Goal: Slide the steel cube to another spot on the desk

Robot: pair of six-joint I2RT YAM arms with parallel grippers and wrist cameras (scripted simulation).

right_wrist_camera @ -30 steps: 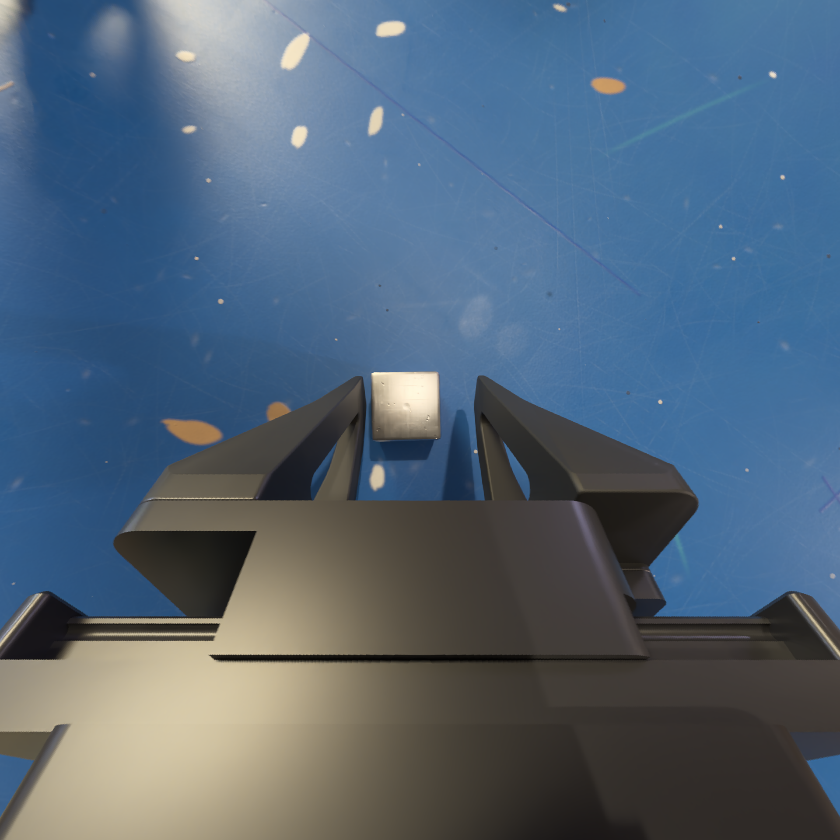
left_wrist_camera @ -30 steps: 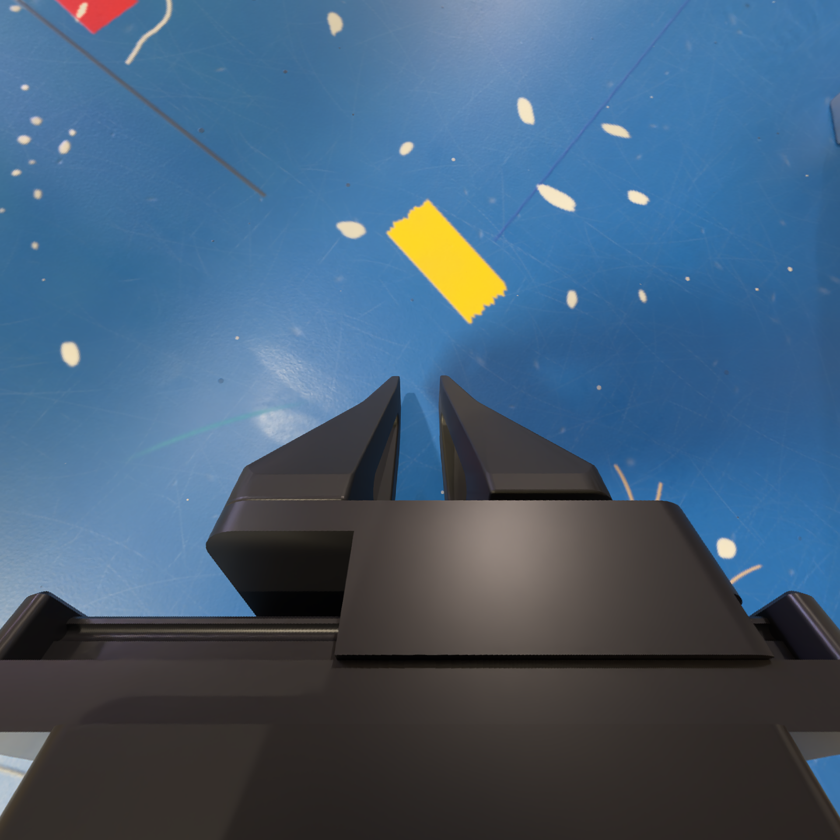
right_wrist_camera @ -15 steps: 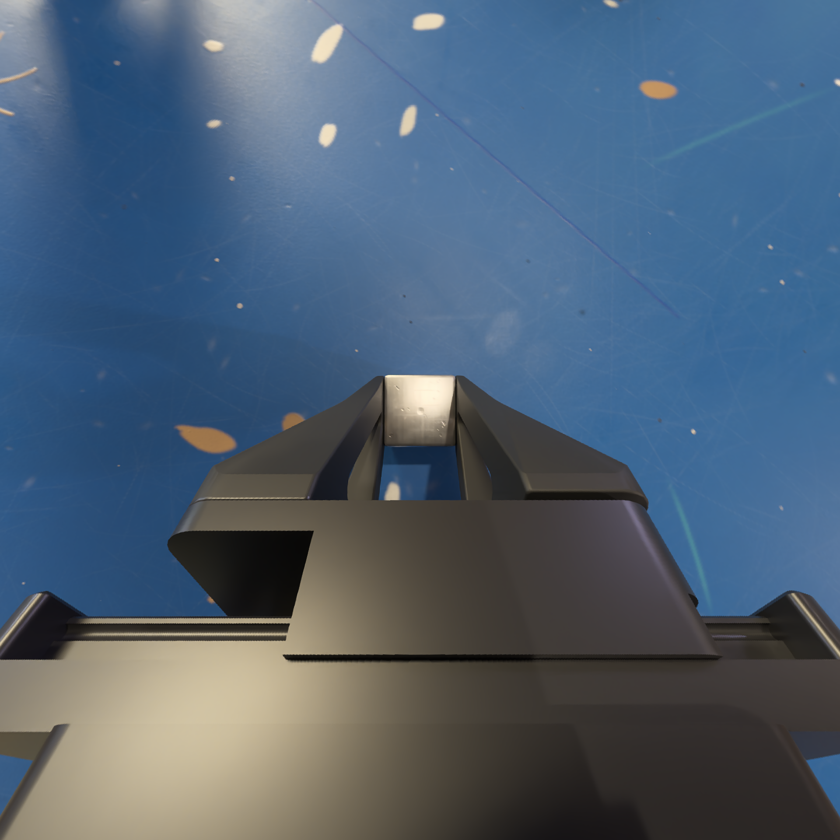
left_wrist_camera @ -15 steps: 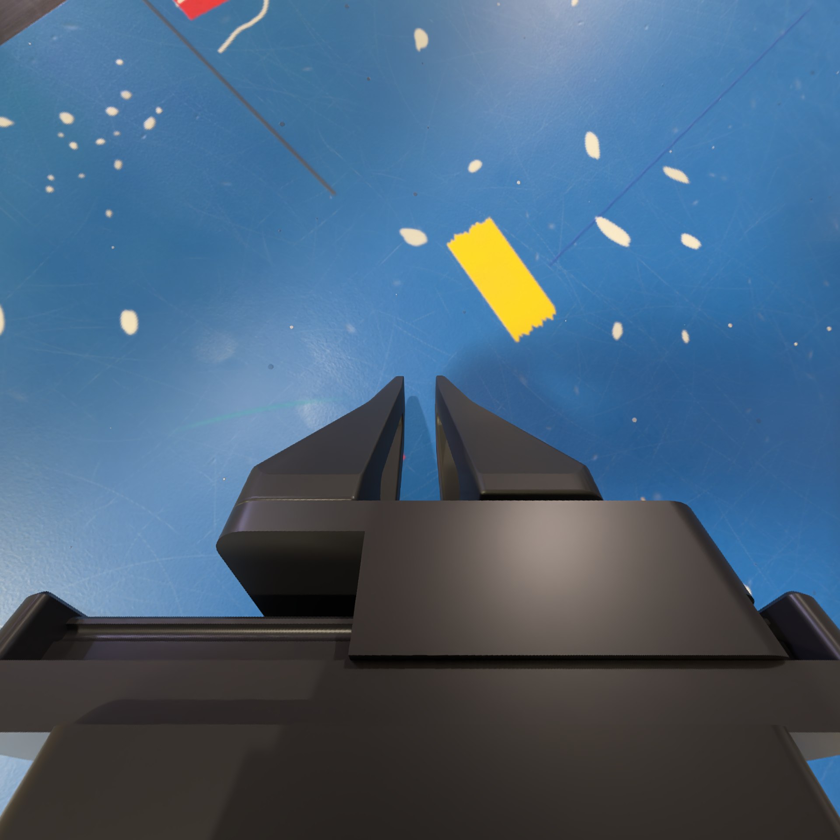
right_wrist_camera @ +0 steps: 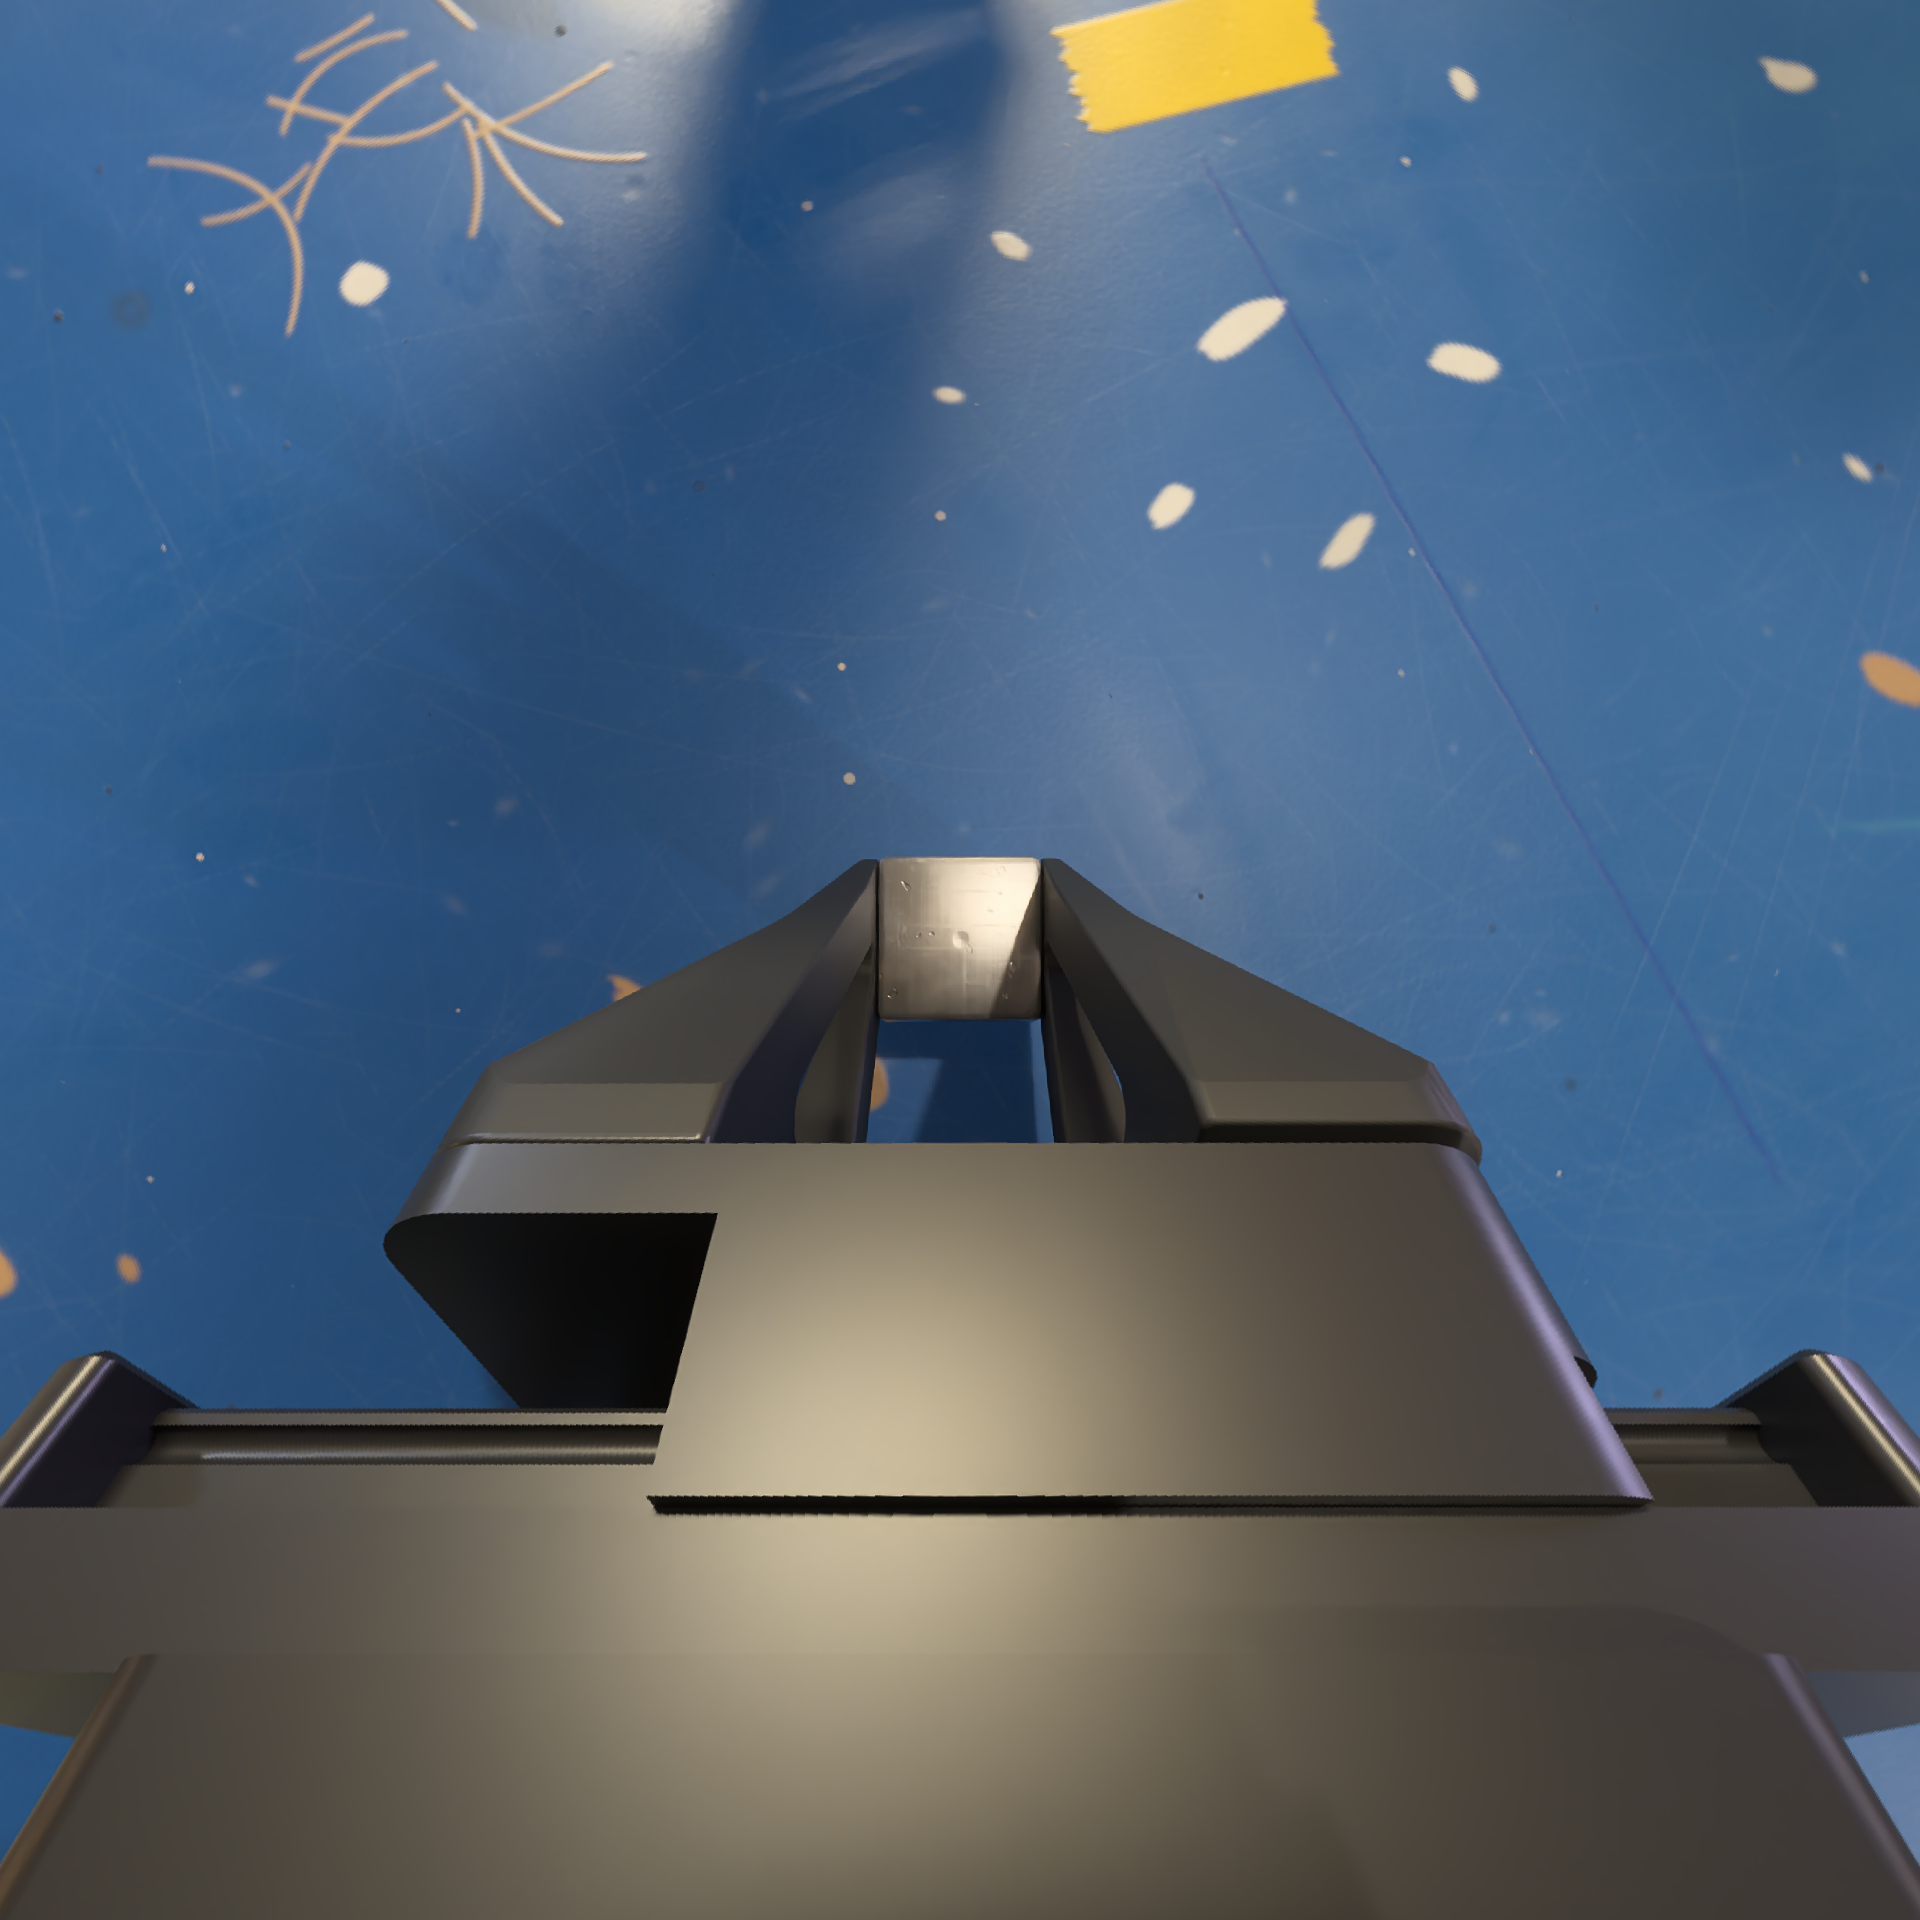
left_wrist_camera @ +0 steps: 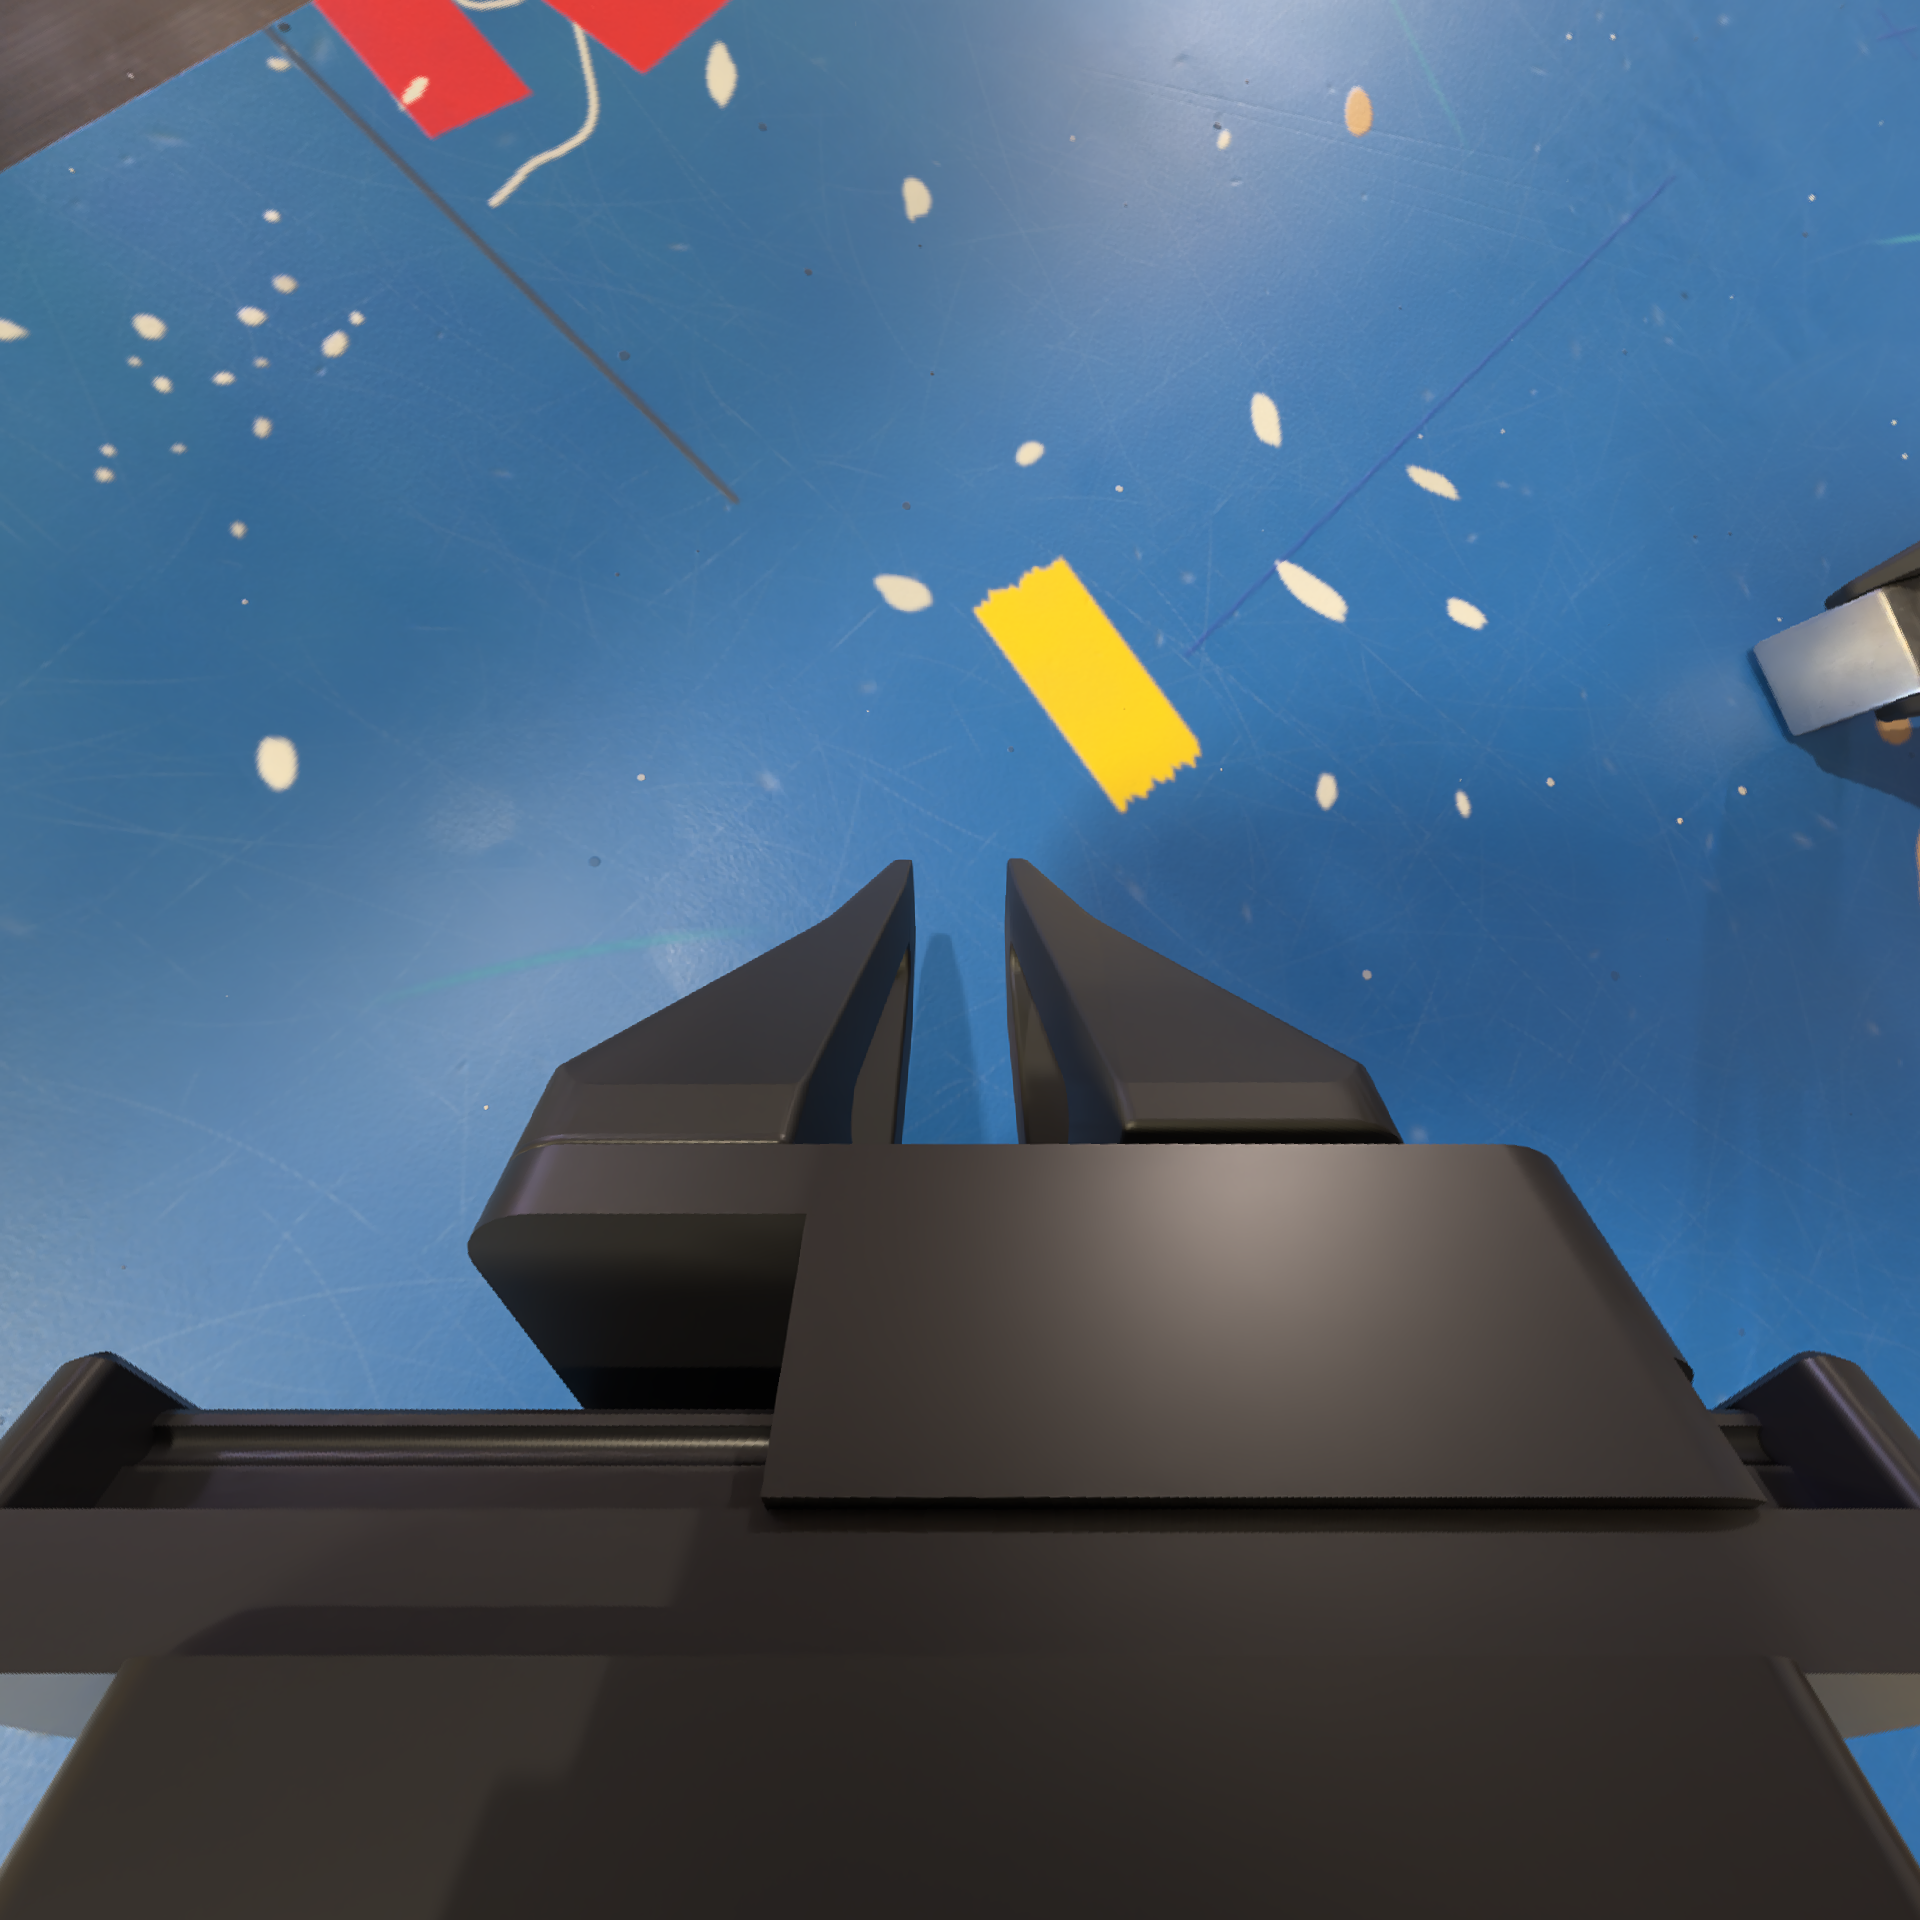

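My right end effector [right_wrist_camera: 958,883] is clamped on the cube [right_wrist_camera: 956,935], one finger pressed against each side of it at the tips. The cube's top face is dull steel with small pits. Blue desk [right_wrist_camera: 520,675] shows through the gap behind the cube, so I cannot tell whether it rests on the surface or hangs just above it.

My left end effector [left_wrist_camera: 959,873] is nearly closed with a narrow slit between its fingers, and it grips nothing. It hangs over bare desk.

Just beyond my left fingertips, slightly to the right, lies a strip of yellow tape [left_wrist_camera: 1086,696], flat and set at a slant. Far to the left are two red patches [left_wrist_camera: 426,62] with a pale curl of thread [left_wrist_camera: 561,135] between them, and a thin grey line [left_wrist_camera: 499,270] runs down from them. Pale flecks [left_wrist_camera: 904,592] are scattered all over. At the right edge of the left wrist view the cube shows again, held by dark fingers, well apart from the tape.

Ahead of my right end effector the desk is flat; the same tape lies far off to the right, and tan scratches [right_wrist_camera: 395,145] far to the left.
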